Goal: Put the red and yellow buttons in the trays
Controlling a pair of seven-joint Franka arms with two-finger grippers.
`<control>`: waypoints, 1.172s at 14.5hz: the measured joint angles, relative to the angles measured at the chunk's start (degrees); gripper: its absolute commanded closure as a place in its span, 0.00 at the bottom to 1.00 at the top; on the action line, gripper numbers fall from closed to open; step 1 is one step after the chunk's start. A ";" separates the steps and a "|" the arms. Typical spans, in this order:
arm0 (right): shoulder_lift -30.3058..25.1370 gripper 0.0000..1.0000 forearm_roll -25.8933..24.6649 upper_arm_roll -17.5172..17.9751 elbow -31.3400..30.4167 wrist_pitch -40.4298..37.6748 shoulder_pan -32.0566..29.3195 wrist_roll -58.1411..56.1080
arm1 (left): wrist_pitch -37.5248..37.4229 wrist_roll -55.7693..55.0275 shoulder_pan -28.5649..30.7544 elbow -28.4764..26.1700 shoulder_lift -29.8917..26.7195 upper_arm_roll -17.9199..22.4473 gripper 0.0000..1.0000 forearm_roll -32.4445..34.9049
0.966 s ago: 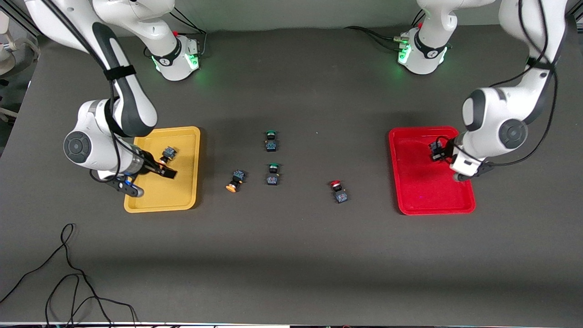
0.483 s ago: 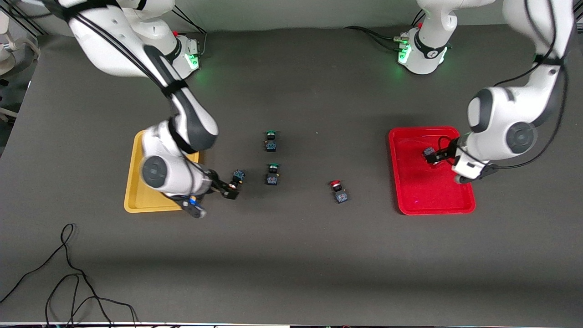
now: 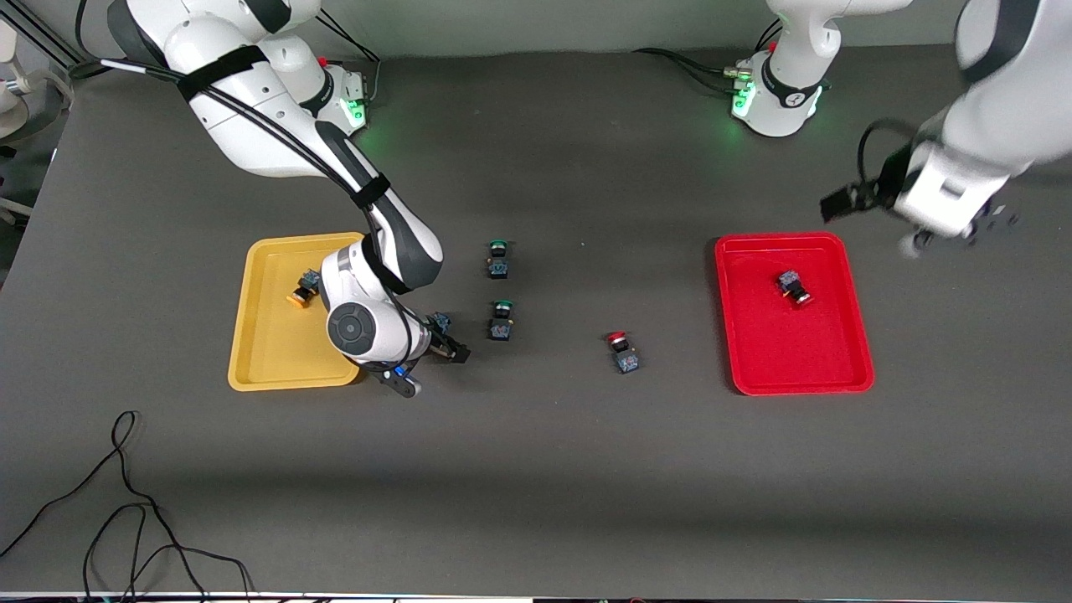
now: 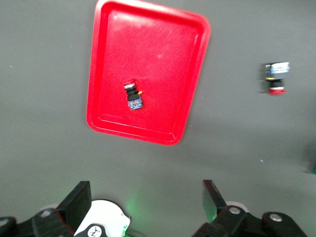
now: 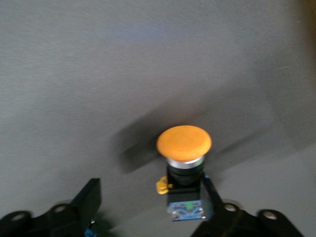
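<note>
Dark grey tabletop (image 3: 553,469): one button lies in each tray. The right hand (image 5: 148,197), fingers apart, straddles the yellow-capped push-button switch (image 5: 184,153) beside the shallow yellow plastic tray (image 3: 276,368); closing comes next. The left hand (image 4: 145,200) hangs open above the shallow red plastic tray (image 4: 108,59); the red-capped push-button switch (image 3: 621,350) waits mid-table.

red tray (image 3: 846,368); yellow tray (image 3: 260,368); orange-capped button (image 5: 184,143); red-capped button (image 3: 621,348); dark grey table (image 3: 536,469).

Matt dark grey table (image 3: 536,469), glossy smooth plastic red tray (image 3: 846,368) and yellow tray (image 3: 268,368), smooth matt orange cap on a button (image 5: 184,141) ringed by shiny metal.
</note>
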 measured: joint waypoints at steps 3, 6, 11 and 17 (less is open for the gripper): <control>-0.50 0.12 -0.20 -0.01 -0.52 -0.72 -0.06 0.07 | -0.32 0.00 -0.04 3.40 1.06 -1.09 0.00 0.02; -1.19 0.17 -0.93 -0.01 -1.69 -1.86 -0.09 0.31 | 1.05 -5.29 -0.32 6.77 5.88 -6.78 0.00 -0.10; -1.53 0.96 -2.35 -0.12 -4.41 -0.34 -0.20 0.45 | 12.64 -26.18 -8.32 12.34 20.98 -12.24 0.00 1.93; -9.13 0.96 -2.82 -1.36 -4.42 -5.70 -2.54 -0.37 | 34.24 -43.29 -18.41 11.41 41.44 -12.25 0.02 10.70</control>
